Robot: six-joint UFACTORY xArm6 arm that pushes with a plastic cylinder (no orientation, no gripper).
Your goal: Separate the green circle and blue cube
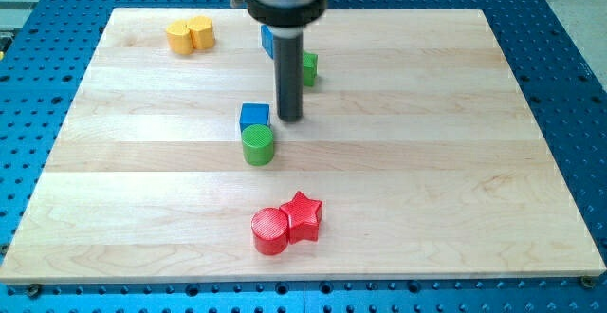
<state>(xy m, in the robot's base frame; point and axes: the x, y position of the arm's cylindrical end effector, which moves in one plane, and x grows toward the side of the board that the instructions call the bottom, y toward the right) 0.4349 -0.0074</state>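
Your tip (290, 118) (bare rod, gripping nothing) sat just right of the blue cube (254, 117), green circle (257, 145) touching below it.

green circle (257, 145), blue cube (254, 116), red star (304, 214), pale wooden board (455, 161)

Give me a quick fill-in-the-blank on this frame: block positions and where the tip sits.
1. The blue cube touches the green circle on its ____ side in the view.
2. My tip stands just to the view's ____ of the blue cube.
3. The red circle touches a red ____.
4. The two ____ blocks sit near the view's top left.

Missing words: top; right; star; yellow
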